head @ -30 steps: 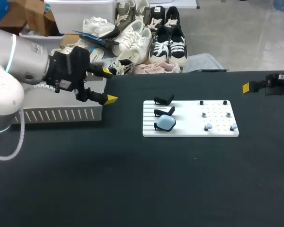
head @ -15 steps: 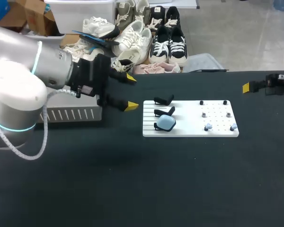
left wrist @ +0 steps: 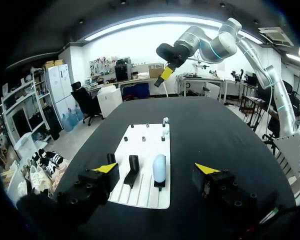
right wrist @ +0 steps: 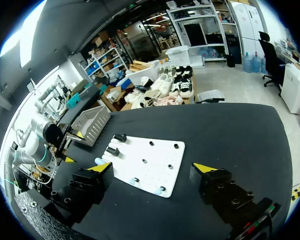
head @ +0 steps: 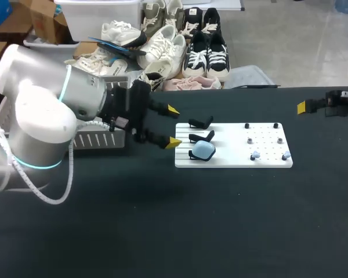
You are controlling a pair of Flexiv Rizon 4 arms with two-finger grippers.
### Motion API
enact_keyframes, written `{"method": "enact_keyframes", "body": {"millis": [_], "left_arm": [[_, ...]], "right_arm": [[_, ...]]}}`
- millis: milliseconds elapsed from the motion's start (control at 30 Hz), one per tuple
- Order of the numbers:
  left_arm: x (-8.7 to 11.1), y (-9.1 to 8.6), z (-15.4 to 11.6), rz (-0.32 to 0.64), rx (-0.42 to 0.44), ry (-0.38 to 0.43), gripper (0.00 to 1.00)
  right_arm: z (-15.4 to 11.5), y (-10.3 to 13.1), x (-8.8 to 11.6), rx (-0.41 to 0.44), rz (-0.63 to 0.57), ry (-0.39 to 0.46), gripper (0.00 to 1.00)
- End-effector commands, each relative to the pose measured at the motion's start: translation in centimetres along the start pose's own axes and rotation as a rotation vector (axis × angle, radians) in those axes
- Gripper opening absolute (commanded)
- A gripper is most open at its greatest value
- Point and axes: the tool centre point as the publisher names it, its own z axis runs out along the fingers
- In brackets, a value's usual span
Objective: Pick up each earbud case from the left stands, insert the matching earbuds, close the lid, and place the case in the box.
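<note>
The left claw [head: 173,125] is wide open beside the white board [head: 267,162]. A blue case [head: 203,151] sits on a stand [head: 192,154] there. The right claw [right wrist: 151,168] is wide open too.

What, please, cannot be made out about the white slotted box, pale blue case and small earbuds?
White slotted box: head view, inside hidden by the left arm.
Pale blue case: head and left wrist views, lid seam too small.
Small earbuds on the white board: every view, too small to identify.
</note>
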Motion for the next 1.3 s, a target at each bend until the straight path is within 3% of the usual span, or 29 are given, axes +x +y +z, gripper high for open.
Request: {"method": "enact_keyframes", "body": {"millis": [33,667,933,1300], "left_arm": [[0.5,-0.1,1.7,0.011,0.009,0.002,1.00],[2.2,0.5,5.3,0.041,0.025,0.006,1.00],[2.4,0.0,6.7,0.054,0.020,0.020,1.00],[3.3,0.2,7.4,0.003,0.031,0.027,1.00]], "right_arm": [[0.1,-0.1,0.0,-0.003,-0.001,0.002,1.00],[0.1,-0.1,0.0,-0.003,-0.001,0.002,1.00],[0.1,-0.1,0.0,-0.003,-0.001,0.002,1.00],[0.1,-0.1,0.0,-0.003,-0.001,0.002,1.00]]}}
